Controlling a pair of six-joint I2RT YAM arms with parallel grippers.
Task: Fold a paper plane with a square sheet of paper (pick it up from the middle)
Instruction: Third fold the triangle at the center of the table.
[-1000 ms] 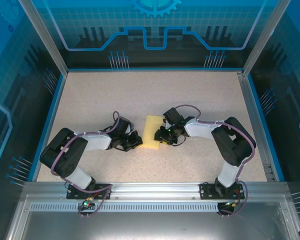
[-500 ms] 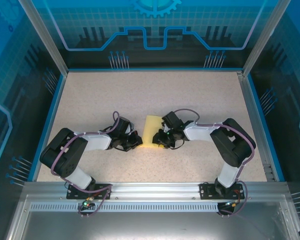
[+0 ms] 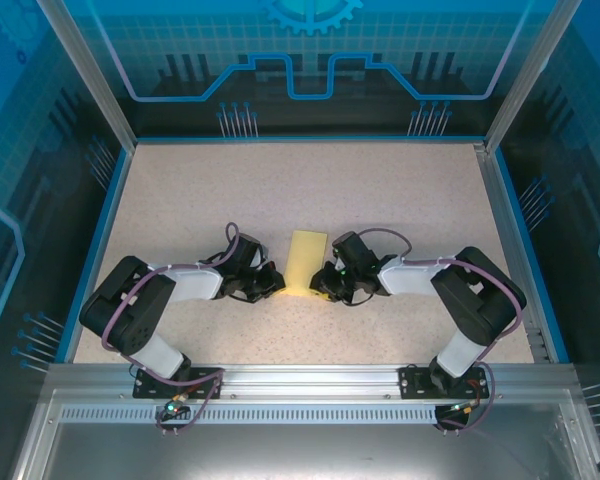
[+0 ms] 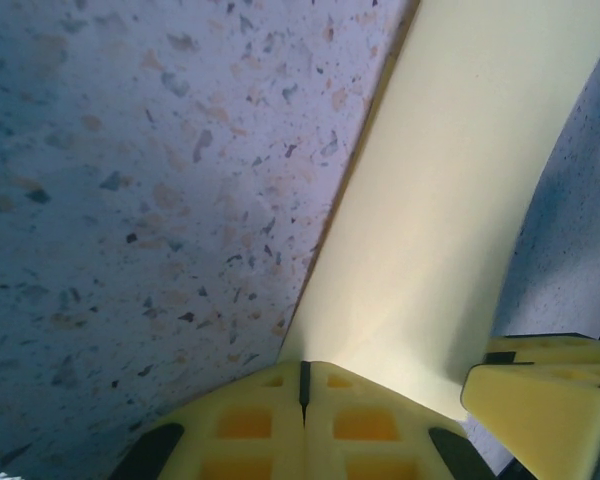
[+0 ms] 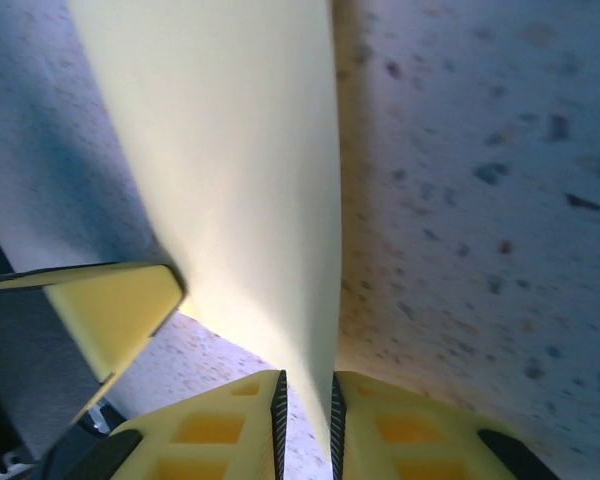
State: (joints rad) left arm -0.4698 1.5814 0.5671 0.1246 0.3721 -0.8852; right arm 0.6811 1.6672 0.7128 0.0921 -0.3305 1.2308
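Top view: the sheet of paper (image 3: 306, 258) lies on the speckled table (image 3: 230, 190) as a narrow pale-yellow strip between the two grippers, its near end level with their fingertips. The left gripper (image 3: 276, 284) sits at the strip's near left corner and the right gripper (image 3: 322, 284) at its near right corner, the two tips pointing toward each other.

Left wrist view: the yellow pads (image 4: 250, 420) are pressed together with only a dark seam between them. The sheet runs away from that seam, ahead of the fingertips and to their right; whether a corner is nipped in the seam cannot be told.

Right wrist view: the pads (image 5: 220, 425) stand a narrow slot apart, not yet closed. The sheet's near edge enters this slot, and the strip stretches ahead and to the left of the fingertips
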